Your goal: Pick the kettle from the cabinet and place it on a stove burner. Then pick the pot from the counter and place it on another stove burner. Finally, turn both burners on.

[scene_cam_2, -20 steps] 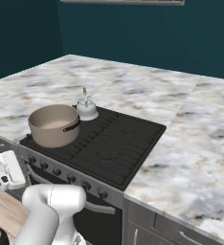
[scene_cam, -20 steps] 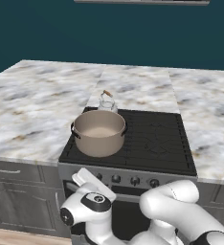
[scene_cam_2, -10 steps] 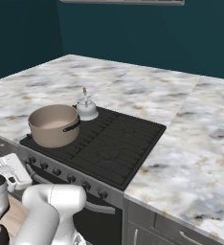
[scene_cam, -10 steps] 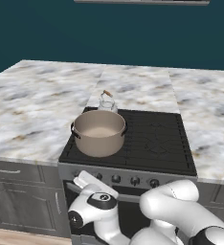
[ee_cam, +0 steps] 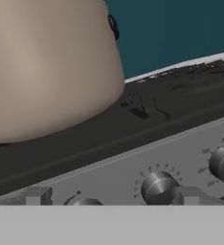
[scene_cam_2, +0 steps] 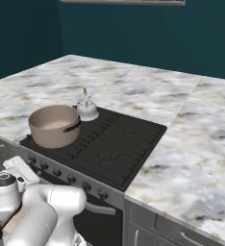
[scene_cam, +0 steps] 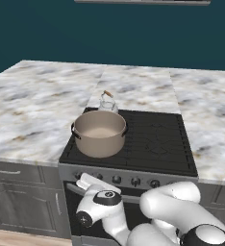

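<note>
Down by the knobs [ee_cam: 157, 187] on the stove front, the gripper [ee_cam: 112, 196] hangs with jaws spread, holding nothing. Behind it the pot [scene_cam: 99, 132] sits on a front burner and the kettle [scene_cam: 107, 102] on the back one; lighting both looks left.

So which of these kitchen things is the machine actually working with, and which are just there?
Part of the job:
- pot, on a front burner
- kettle, on the burner behind it
- stove burners
- stove knobs, close in front of the tool, not yet touched

Just there:
- marble counter
- drawers below
- teal wall
</note>
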You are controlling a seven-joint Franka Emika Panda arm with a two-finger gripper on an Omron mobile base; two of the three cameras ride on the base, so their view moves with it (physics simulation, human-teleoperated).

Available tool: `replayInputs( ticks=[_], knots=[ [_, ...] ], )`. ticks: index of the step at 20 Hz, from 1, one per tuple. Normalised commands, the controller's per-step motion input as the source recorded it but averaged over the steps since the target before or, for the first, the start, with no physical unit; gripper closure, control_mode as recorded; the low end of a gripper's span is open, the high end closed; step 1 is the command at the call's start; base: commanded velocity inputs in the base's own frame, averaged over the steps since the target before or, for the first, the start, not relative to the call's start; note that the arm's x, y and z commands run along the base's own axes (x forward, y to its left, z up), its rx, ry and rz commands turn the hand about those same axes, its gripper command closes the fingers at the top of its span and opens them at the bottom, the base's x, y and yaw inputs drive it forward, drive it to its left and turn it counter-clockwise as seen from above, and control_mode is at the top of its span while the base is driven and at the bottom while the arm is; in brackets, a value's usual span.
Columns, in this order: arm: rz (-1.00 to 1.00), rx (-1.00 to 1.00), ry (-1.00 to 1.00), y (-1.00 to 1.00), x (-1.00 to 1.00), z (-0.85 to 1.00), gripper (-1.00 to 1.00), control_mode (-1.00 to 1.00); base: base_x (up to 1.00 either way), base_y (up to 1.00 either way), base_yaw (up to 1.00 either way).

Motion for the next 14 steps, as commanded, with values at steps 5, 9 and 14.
replayInputs(
  ticks=[5, 9, 14],
  knots=[
    [0.05, -0.03, -0.01, 0.16, 0.07, -0.27, -1.0, -1.0, 0.0, 0.0, 0.0],
    [0.04, 0.0, 0.0, 0.05, 0.01, -0.02, -1.0, -1.0, 0.0, 0.0, 0.0],
    [0.0, 0.0, -0.01, 0.0, 0.11, 0.0, -1.0, -1.0, 0.0, 0.0, 0.0]
  ],
)
